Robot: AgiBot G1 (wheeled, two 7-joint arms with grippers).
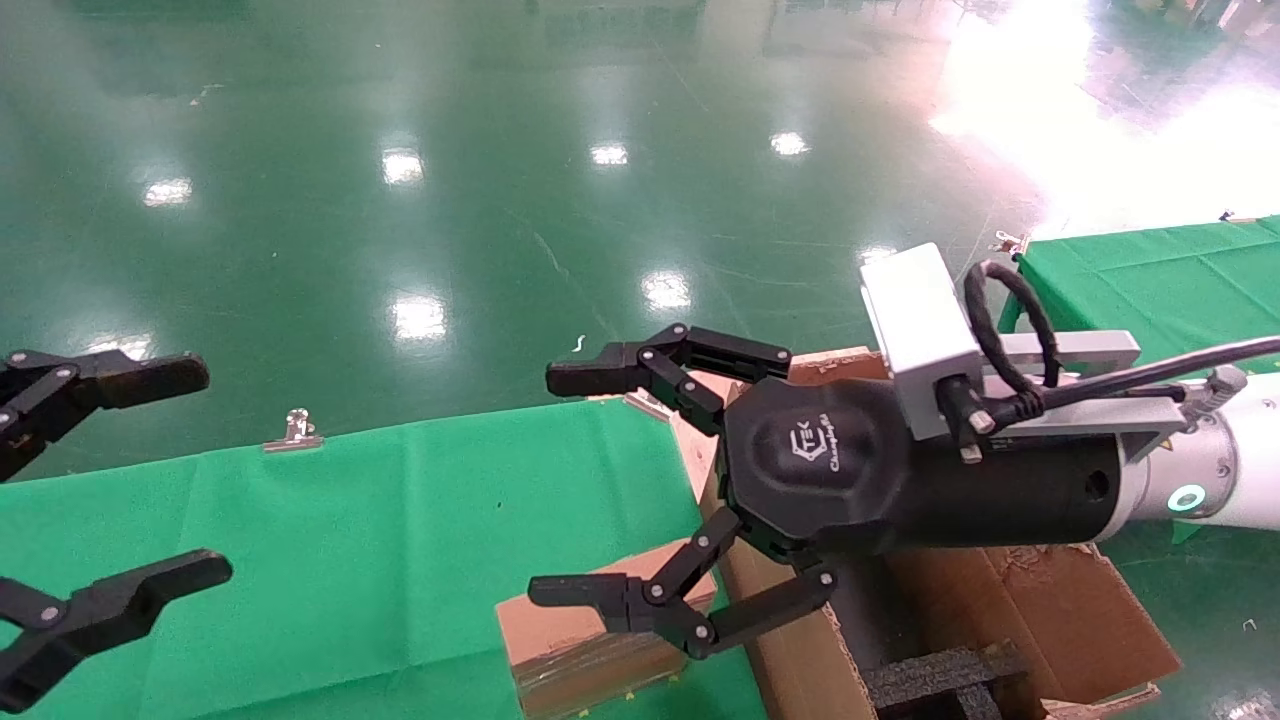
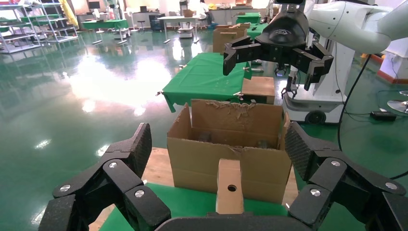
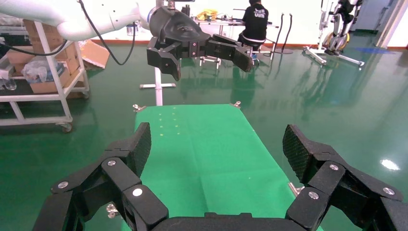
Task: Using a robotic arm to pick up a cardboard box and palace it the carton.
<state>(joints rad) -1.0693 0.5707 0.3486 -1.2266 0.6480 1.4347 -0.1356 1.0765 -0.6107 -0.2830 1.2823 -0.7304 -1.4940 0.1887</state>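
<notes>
Cardboard box [image 1: 590, 640]: nearest item, lying on the green-draped surface [image 1: 380, 540], touching or just beside the near-left corner of the carton [image 1: 1010, 610]. Its holed face points up; its long axis runs toward the carton.

Right claw [image 1: 590, 490]: spread wide, empty, hovering above the box and the carton's left wall, its lower finger overlapping the box's top in the head view. This arm is clearly nearer; the box lies below it.

Left claw [image 1: 150, 480]: spread, empty, well apart over the surface's left side.

Carton: open, ragged flaps, black foam inside. Its left wall rises between box and interior.

Metal clip [image 1: 295, 430]: surface's far edge.
</notes>
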